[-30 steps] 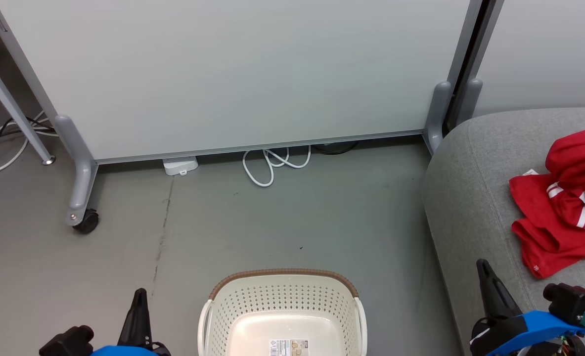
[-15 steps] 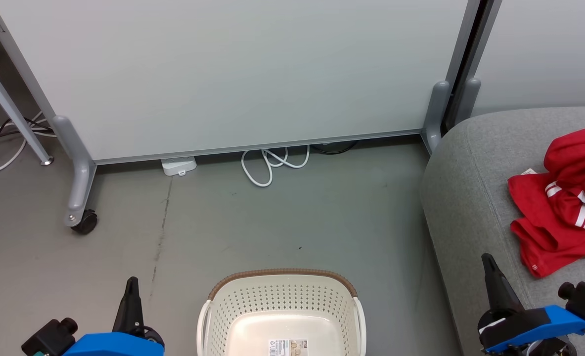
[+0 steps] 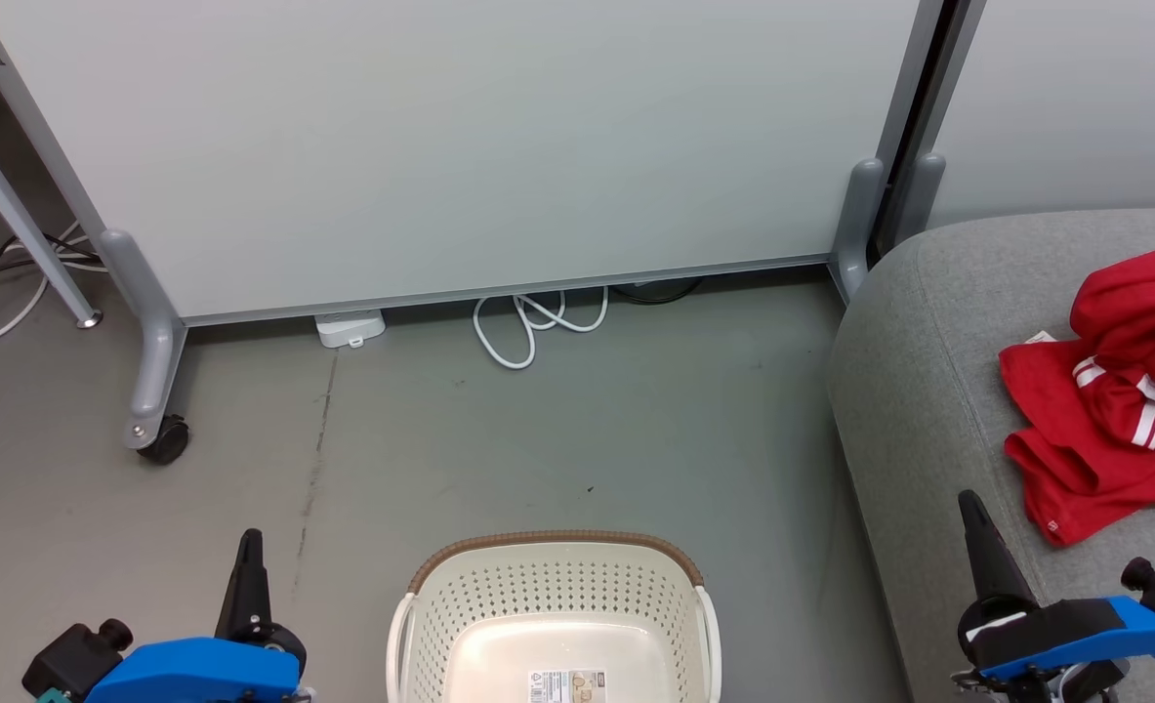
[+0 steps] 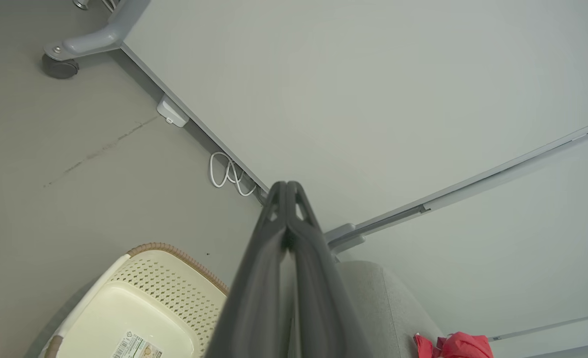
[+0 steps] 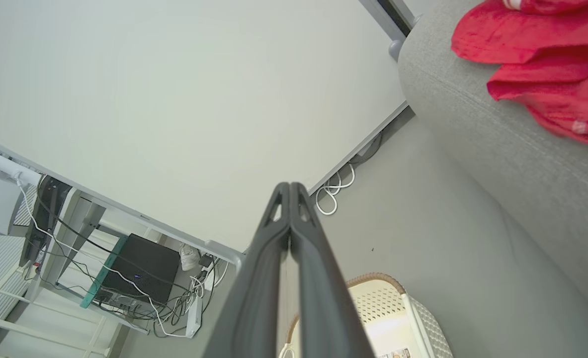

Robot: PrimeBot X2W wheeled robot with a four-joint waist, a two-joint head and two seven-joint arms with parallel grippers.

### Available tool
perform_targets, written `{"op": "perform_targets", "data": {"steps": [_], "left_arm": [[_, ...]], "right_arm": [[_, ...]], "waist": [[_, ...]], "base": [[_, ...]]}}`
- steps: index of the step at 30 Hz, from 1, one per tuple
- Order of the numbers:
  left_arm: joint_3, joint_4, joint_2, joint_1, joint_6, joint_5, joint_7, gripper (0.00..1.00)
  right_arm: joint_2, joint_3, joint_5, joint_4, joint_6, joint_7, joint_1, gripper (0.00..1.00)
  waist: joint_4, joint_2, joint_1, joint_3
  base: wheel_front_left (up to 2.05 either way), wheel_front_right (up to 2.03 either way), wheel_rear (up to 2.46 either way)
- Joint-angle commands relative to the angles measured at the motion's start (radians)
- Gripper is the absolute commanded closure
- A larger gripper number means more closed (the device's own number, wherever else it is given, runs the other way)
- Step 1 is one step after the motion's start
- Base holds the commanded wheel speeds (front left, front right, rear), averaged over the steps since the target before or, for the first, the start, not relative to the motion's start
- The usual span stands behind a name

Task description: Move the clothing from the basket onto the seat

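Head view: red clothing on the seat, both grippers pressed together

The clothing [image 3: 1109, 420] lies crumpled on the grey seat [image 3: 928, 391] at the right, white stripes showing. The basket [image 3: 553, 586] stands on the floor [image 3: 538, 439] at bottom centre, well apart from the garments, its pale bottom and label [image 3: 567, 685] exposed. The left gripper [image 3: 248, 547] hangs left of the basket. The right gripper [image 3: 972, 508] hangs over the seat's front edge, near the clothing. In the wrist views each pair of fingers is pressed together, holding nothing. A white partition [image 3: 440, 146] stands behind, with a white cable [image 3: 528, 327] coiled at its foot.
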Motion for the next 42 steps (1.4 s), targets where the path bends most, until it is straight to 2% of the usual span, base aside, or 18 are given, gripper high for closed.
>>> {"op": "perform_targets", "data": {"steps": [1,42], "left_arm": [[0.010,-0.017,0.002,-0.027,-0.004,-0.031,0.008,1.00],[0.063,-0.057,-0.007,-0.071,-0.007,-0.388,0.110,1.00]], "right_arm": [[-0.004,-0.004,0.040,-0.015,0.000,0.006,-0.029,1.00],[-0.005,-0.021,0.466,-0.026,0.001,0.072,-0.051,1.00]], "waist": [[-0.001,0.0000,0.0000,0.000],[-0.013,0.0000,0.0000,0.001]], "base": [[0.00,0.00,0.00],[0.00,0.00,0.00]]}}
